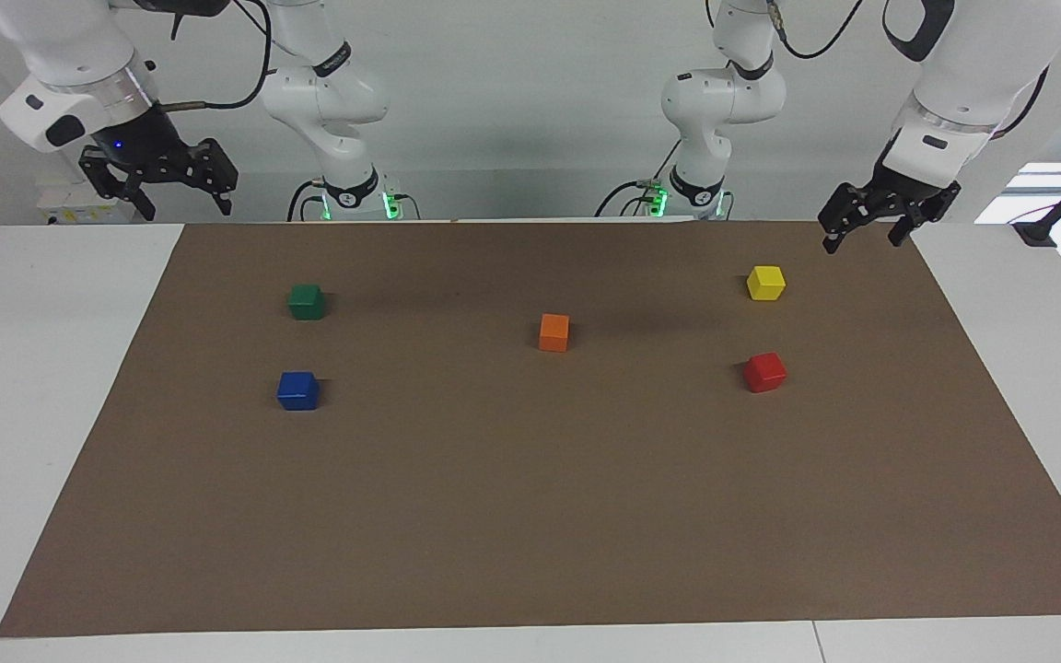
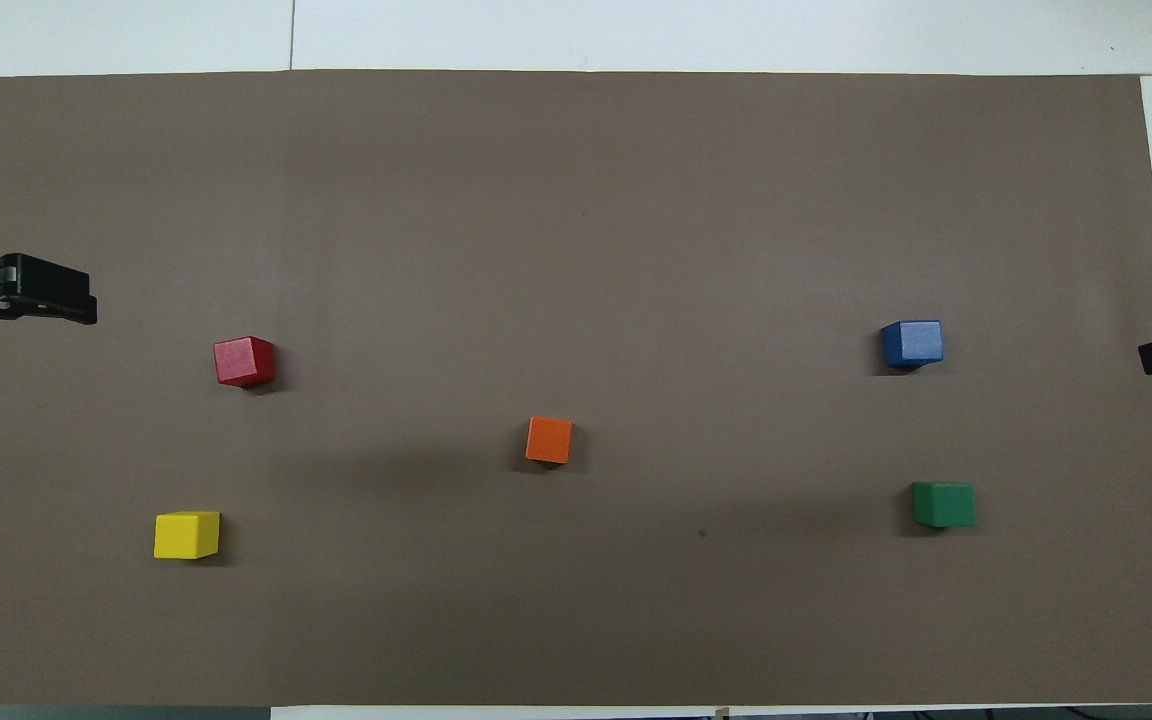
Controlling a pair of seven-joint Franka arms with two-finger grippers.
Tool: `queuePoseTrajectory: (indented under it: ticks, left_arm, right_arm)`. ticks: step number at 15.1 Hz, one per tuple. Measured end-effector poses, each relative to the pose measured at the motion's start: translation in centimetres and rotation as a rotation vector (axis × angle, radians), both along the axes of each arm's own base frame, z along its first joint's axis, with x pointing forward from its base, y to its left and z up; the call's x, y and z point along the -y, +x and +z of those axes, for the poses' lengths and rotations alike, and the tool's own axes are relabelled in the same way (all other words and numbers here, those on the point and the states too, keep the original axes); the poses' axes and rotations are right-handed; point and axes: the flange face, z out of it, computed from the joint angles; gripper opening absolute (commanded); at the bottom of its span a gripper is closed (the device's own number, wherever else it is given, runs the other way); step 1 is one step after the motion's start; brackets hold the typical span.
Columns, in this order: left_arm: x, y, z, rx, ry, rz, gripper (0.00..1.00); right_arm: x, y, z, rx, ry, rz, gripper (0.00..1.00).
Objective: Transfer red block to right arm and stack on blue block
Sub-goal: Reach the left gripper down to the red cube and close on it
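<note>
Red block [image 1: 763, 372]: right of centre in the facing frame, flat on the brown mat [image 1: 530, 516], turned slightly askew to its edges; a cube, no long axis. Yellow block [image 1: 765, 283] above it. Blue block [image 1: 297, 390]: left of centre, green block [image 1: 306, 301] above. Orange block [image 1: 553, 332]: mid-frame. Left gripper [image 1: 867, 235]: upper right, raised, fingers apart, empty. Right gripper [image 1: 182, 198]: upper left, raised, fingers apart, empty.

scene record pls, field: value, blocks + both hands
red block: on mat, left arm's end, untouched
blue block: on mat, right arm's end, nothing stacked on it
yellow block: nearer the robots than red
green block: nearer the robots than blue
orange block: mid mat
left hand: raised over mat's short end, open, empty
right hand: raised off the mat's edge, open, empty
handover: not started
</note>
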Motion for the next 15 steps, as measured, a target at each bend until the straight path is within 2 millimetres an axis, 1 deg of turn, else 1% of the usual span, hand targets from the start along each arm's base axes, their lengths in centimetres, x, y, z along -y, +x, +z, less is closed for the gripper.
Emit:
queuePoseTrajectory:
  ticks: [4, 5, 6, 7, 8, 10, 11, 13, 15]
  left_arm:
    - [0.3, 0.2, 0.0, 0.018, -0.002, -0.006, 1.00]
    - [0.3, 0.6, -0.4, 0.041, -0.004, -0.006, 1.00]
    - [0.4, 1.0, -1.5, 0.077, -0.006, -0.007, 1.00]
    - [0.4, 1.5, -3.3, 0.118, -0.009, -0.008, 1.00]
    - [0.3, 1.8, -5.8, 0.145, -0.011, -0.009, 1.00]
    - [0.3, 1.6, -11.6, 0.141, -0.012, -0.011, 1.00]
    - [0.3, 1.5, -14.2, 0.126, -0.012, -0.013, 1.00]
    - [0.3, 1.5, -18.7, 0.098, -0.013, -0.013, 1.00]
    - [0.2, 1.7, -22.4, 0.086, -0.017, 0.004, 1.00]
  right_arm:
    - [0.1, 0.0, 0.0, -0.001, 0.000, -0.001, 1.00]
    - [0.1, 0.0, 0.0, -0.001, 0.000, -0.001, 1.00]
    - [0.1, 0.0, 0.0, -0.001, 0.000, -0.002, 1.00]
    - [0.1, 0.0, 0.0, -0.001, 0.000, -0.002, 1.00]
    - [0.1, 0.0, -0.1, -0.002, 0.000, -0.002, 1.00]
    - [0.1, 0.1, -0.7, -0.010, 0.001, -0.001, 1.00]
    - [0.1, 0.2, -1.4, -0.010, 0.003, 0.003, 1.00]
    - [-0.2, 0.5, -3.9, -0.017, 0.059, 0.026, 1.00]
    - [0.2, 0.5, -7.2, -0.025, 0.175, 0.042, 1.00]
